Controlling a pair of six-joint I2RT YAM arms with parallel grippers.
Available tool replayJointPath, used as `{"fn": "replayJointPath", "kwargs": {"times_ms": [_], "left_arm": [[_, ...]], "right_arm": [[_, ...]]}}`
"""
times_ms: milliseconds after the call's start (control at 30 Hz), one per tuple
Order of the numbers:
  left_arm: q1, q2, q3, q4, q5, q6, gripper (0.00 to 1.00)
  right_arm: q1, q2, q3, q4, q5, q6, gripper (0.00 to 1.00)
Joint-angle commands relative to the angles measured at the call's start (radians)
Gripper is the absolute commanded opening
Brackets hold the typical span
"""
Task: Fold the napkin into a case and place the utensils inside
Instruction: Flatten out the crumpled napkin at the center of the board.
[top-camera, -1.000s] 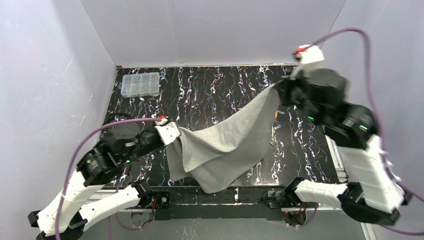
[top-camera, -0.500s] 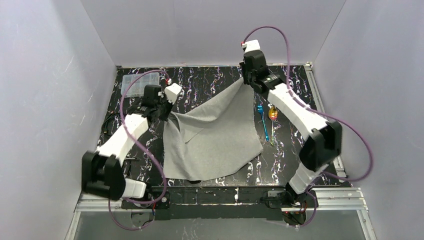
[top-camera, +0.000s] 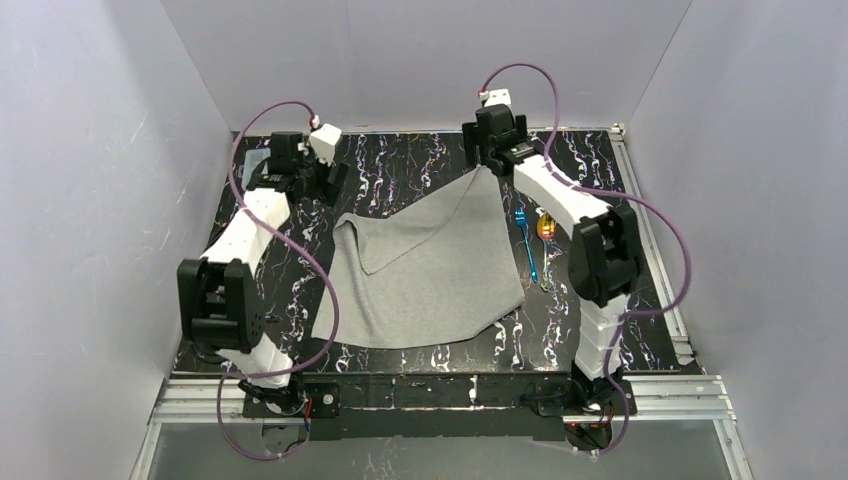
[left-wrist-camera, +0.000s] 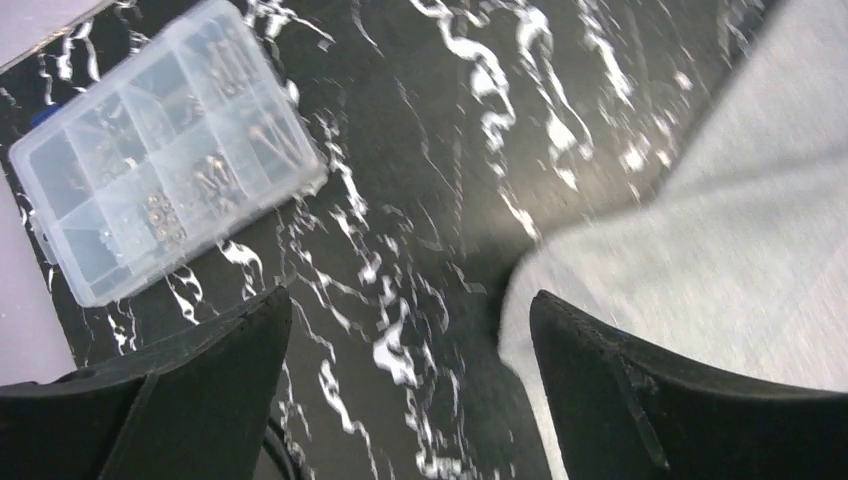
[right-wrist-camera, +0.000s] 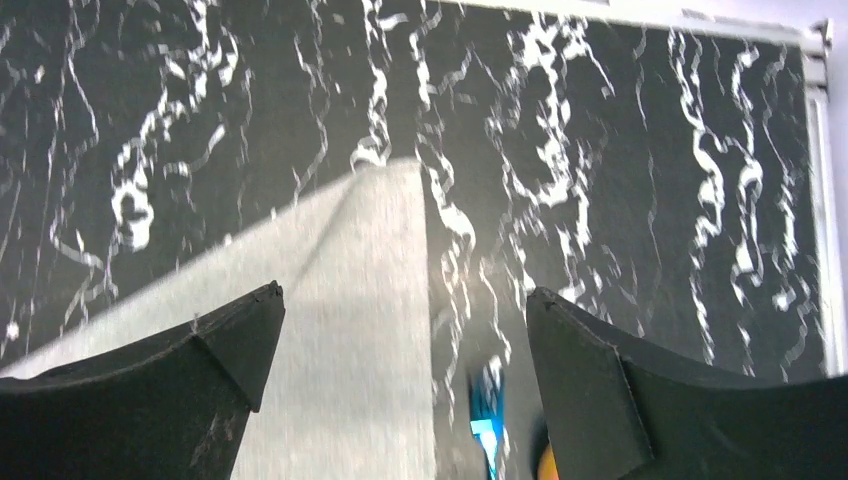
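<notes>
Grey napkin (top-camera: 430, 270) lies spread on the table (top-camera: 420, 165), utensils (top-camera: 524, 243) just beside its right edge.
We see both arms stretched far; left gripper (left-wrist-camera: 408, 300) and right gripper (right-wrist-camera: 402, 293) gape wide, empty, near its far corners.

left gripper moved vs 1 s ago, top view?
Yes. The left gripper has gone away from the arm bases to the table's far left, beside the clear compartment box, and has let go of the napkin.

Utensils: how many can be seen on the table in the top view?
2. The blue utensil lies just right of the napkin; the gold-orange utensil lies beside it, further right. Others may be hidden under the cloth.
</notes>
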Motion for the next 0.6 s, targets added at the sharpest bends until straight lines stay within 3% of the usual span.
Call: {"fn": "replayJointPath", "kwargs": {"times_ms": [0, 100, 233, 367, 567], "left_arm": [[-0.014, -0.210, -0.085, -0.283, 0.269, 0.218, 0.86], [-0.014, -0.270, -0.123, -0.679, 0.488, 0.537, 0.80], [-0.015, -0.362, -0.282, -0.930, 0.501, 0.897, 0.76], [-0.031, -0.429, -0.435, -0.956, 0.460, 1.064, 0.75], [-0.135, -0.426, -0.535, -0.806, 0.388, 1.017, 0.73]], "right_arm": [[0.039, -0.268, -0.171, -0.009, -0.008, 0.057, 0.99], [0.102, -0.453, -0.346, -0.094, -0.050, 0.088, 0.99], [0.206, -0.648, -0.554, -0.230, -0.080, 0.125, 0.99], [0.269, -0.805, -0.720, -0.251, -0.204, 0.178, 0.99], [0.271, -0.792, -0.862, -0.226, -0.386, 0.235, 0.98]]}}
